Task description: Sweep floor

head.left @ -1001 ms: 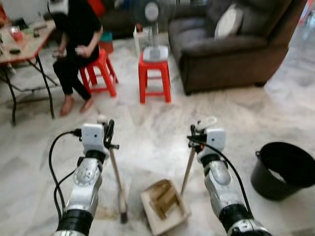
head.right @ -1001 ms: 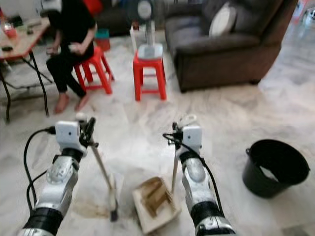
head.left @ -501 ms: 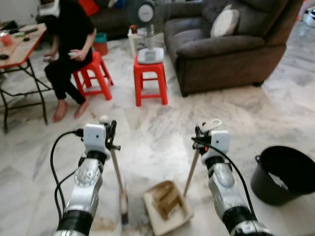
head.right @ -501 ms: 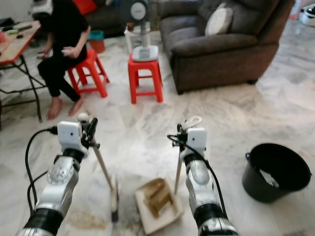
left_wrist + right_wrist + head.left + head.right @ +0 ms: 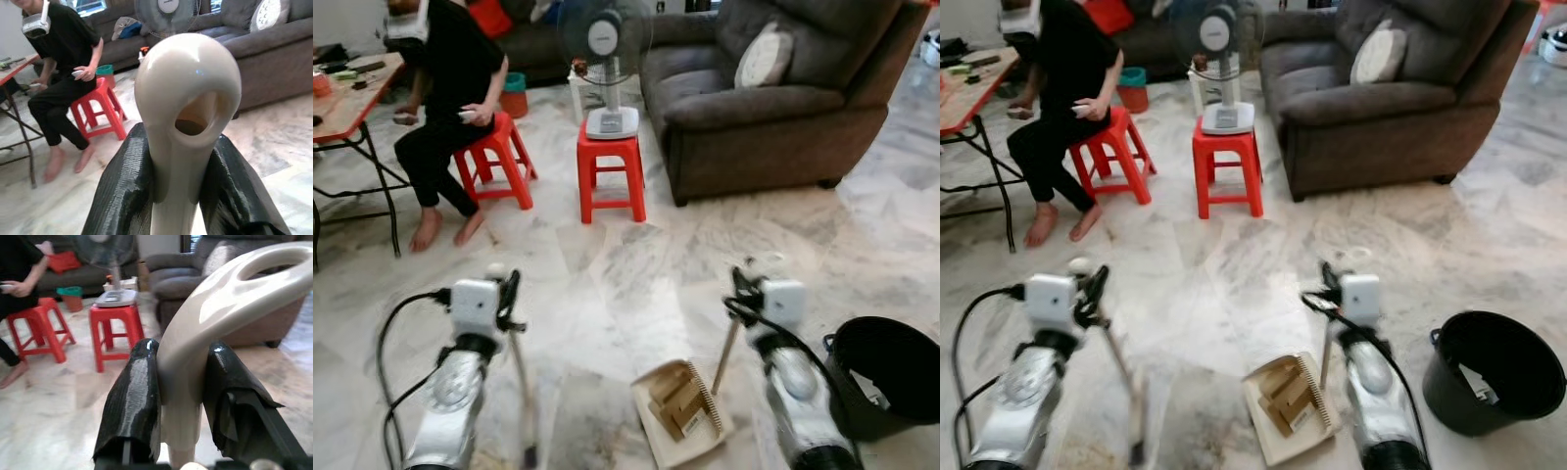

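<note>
Marble floor (image 5: 636, 284) ahead; my left claw (image 5: 173, 181) grips the broom (image 5: 521, 392), my right claw (image 5: 181, 401) clamps the dustpan (image 5: 683, 411), debris aboard for the bucket (image 5: 891, 377).

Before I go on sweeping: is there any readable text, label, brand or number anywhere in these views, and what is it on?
None can be read.
Fan: the round badge at its hub is too blurred to read.
Black bucket: a pale scrap inside, no legible print.
Dustpan, with its brown pieces: no markings visible.
Broom handle and dustpan handle: plain cream plastic, no lettering.
</note>
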### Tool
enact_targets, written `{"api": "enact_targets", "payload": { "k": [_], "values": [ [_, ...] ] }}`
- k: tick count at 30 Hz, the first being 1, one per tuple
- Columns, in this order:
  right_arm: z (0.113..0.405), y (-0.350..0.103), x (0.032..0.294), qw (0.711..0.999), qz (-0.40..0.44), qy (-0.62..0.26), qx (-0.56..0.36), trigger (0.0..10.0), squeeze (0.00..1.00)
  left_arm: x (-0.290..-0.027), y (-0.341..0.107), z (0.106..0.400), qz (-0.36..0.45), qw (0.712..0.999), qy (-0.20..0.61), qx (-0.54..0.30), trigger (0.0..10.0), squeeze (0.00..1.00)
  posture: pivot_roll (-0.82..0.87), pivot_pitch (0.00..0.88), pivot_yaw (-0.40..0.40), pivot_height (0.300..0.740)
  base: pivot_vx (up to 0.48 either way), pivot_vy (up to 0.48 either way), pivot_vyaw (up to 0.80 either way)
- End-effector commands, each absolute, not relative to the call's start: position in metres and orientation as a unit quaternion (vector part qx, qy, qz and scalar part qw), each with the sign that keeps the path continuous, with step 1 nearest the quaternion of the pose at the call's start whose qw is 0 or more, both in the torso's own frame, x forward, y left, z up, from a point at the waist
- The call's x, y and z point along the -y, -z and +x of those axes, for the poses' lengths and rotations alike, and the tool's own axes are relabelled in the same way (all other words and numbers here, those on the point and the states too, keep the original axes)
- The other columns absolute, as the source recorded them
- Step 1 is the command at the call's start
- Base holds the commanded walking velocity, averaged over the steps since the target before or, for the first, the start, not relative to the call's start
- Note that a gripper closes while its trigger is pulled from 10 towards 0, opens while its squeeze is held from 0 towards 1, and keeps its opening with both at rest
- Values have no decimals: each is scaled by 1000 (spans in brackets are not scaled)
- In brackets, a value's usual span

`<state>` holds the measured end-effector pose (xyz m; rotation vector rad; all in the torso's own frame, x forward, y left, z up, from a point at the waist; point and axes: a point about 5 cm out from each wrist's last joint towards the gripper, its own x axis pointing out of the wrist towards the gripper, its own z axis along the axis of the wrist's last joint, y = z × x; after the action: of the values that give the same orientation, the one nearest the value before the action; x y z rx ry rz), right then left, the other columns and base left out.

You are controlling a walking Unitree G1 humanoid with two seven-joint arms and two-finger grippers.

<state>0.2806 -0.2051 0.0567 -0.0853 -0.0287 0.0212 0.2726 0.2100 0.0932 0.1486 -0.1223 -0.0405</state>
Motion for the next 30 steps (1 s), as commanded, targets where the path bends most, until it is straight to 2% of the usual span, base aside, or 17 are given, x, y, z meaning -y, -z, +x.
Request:
{"api": "enact_targets", "payload": {
  "k": [1, 11, 22, 30],
  "values": [
    [286, -76, 198, 997, -43, -26, 57, 10000, 0, -205, -112, 274, 75, 992, 31, 100, 10000, 0, -93, 0, 90, 740, 255, 0, 0],
    [277, -82, 180, 998, -16, -29, 59, 10000, 0, -188, -124, 263, 55, 991, 34, 115, 10000, 0, -94, 0, 86, 740, 0, 0, 0],
    [283, -88, 177, 998, -4, -25, 50, 10000, 0, -189, -126, 262, 50, 993, 21, 109, 10000, 0, -88, 0, 77, 740, 0, 0, 0],
    [283, -89, 176, 999, -1, -24, 42, 10000, 0, -188, -128, 264, 49, 993, 21, 106, 10000, 0, -90, 0, 74, 740, 0, 0, -800]
  ]
}}
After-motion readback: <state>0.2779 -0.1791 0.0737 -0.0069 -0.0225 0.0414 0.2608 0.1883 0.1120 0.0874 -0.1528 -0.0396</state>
